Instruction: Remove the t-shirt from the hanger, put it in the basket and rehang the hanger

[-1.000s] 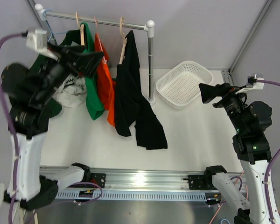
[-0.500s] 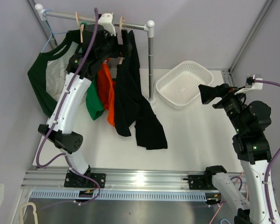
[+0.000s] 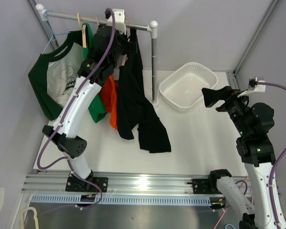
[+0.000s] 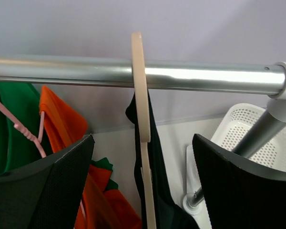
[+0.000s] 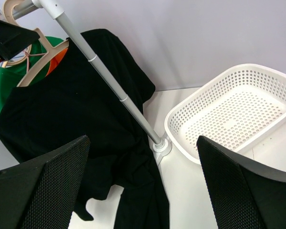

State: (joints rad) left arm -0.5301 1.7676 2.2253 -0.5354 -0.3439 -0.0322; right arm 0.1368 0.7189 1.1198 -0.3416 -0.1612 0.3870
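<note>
Four garments hang from the silver metal rail (image 3: 66,17) at the far side of the white worktop (image 3: 200,138). A green-and-white t-shirt (image 3: 45,90) is on the left, a green garment and an orange t-shirt (image 3: 109,98) in the middle, and a black t-shirt (image 3: 133,95) on the right, its lower part reaching down to the worktop. The black one looks to be the target, and as far as these views show, none of the removal is done. It is draped over its beige wooden hanger (image 4: 139,86), whose hook sits over the rail. Gripping the hanger, lifting it off the rail and freeing the cloth from its shoulders are all left to do.

The left claw (image 4: 140,143) is raised to the rail and spread wide, with one finger on each side of the beige hanger's neck just below the rail. It holds nothing. A gap shows between each finger and the wood, so it straddles the neck without touching it. Closing on the neck seems the step in hand.

Further right, past the rail's upright post (image 3: 154,67), a white perforated plastic basket (image 3: 188,86) sits on the worktop. The right claw (image 5: 143,140) hangs well apart from the rack, also wide open and empty, facing the black t-shirt and the basket.
</note>
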